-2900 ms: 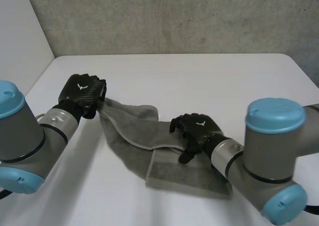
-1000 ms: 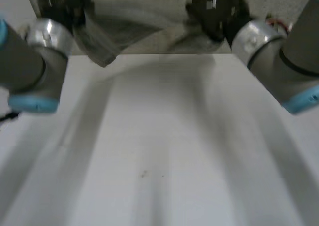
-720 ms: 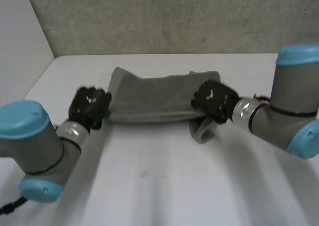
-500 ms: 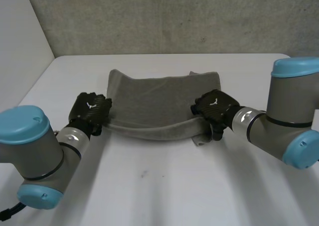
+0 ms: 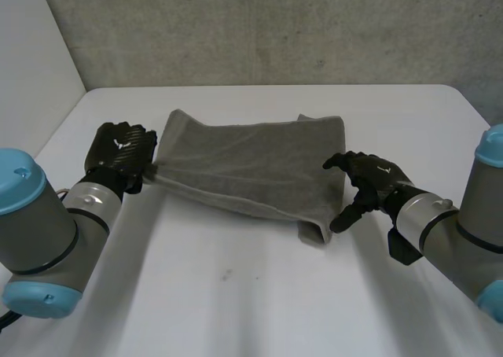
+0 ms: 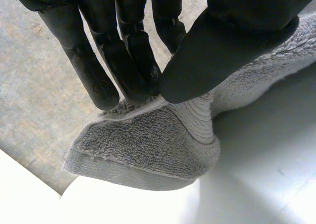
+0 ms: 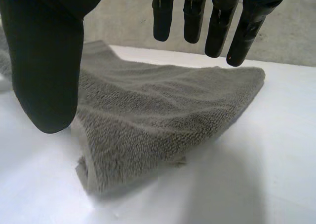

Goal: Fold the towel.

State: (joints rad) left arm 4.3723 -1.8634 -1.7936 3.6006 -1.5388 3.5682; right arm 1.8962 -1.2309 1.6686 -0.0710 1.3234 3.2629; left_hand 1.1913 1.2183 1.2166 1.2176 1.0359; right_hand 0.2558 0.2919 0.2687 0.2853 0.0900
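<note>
A grey towel (image 5: pixel 255 164) lies folded across the middle of the white table (image 5: pixel 259 294), with a small flap hanging at its near right corner (image 5: pixel 317 233). My left hand (image 5: pixel 119 154) pinches the towel's left end; in the left wrist view the thumb (image 6: pixel 222 51) presses the towel's corner (image 6: pixel 148 145) against the fingers. My right hand (image 5: pixel 363 182) hovers just to the right of the towel's right edge, open and holding nothing. In the right wrist view its spread fingers (image 7: pixel 212 26) hang above the towel (image 7: pixel 158 115).
A grey wall (image 5: pixel 275 27) runs along the table's far edge, and a pale side wall (image 5: pixel 31 66) stands at the left. Bare tabletop stretches in front of the towel and to its right.
The right hand let go of the towel's right end and drew back to the right and nearer. The towel's right end settled on the table. The left hand kept its pinch and shifted slightly left.
</note>
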